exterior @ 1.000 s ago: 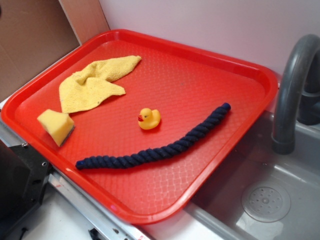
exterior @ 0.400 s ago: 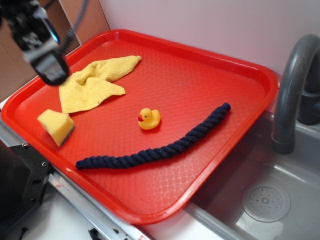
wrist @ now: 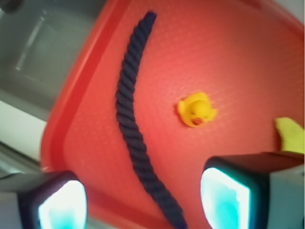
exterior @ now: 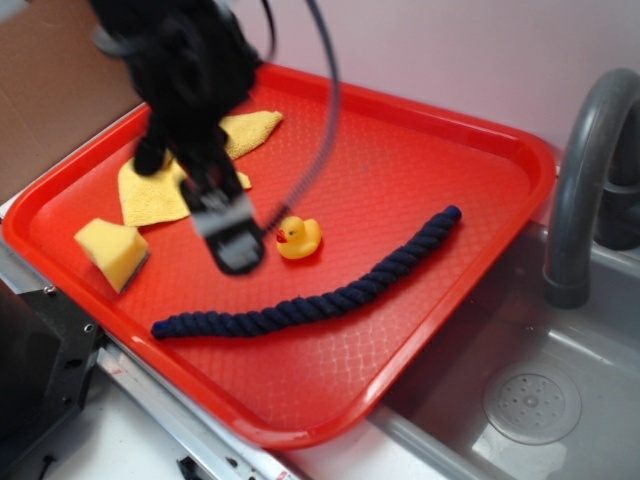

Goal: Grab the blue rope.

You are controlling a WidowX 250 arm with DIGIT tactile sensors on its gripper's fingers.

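The blue rope [exterior: 310,297] is a thick navy twisted cord lying in a shallow curve across the front of the red tray [exterior: 480,150]. My gripper [exterior: 235,245] hangs blurred above the tray, just behind the rope's left half and left of the duck. In the wrist view the blue rope [wrist: 131,119] runs from the top down between my two fingers, whose pads [wrist: 224,200] stand wide apart. My gripper [wrist: 143,205] is open and holds nothing; it is still above the rope.
A yellow rubber duck [exterior: 299,238] sits just behind the rope's middle. A yellow cloth [exterior: 160,190] and a yellow sponge [exterior: 110,252] lie at the tray's left. A grey sink [exterior: 530,400] with a faucet [exterior: 585,170] adjoins the tray's right side.
The arm has swept from the upper left corner down and right to above the tray's middle, near the duck and rope. The rope, duck, cloth and sponge have not moved.
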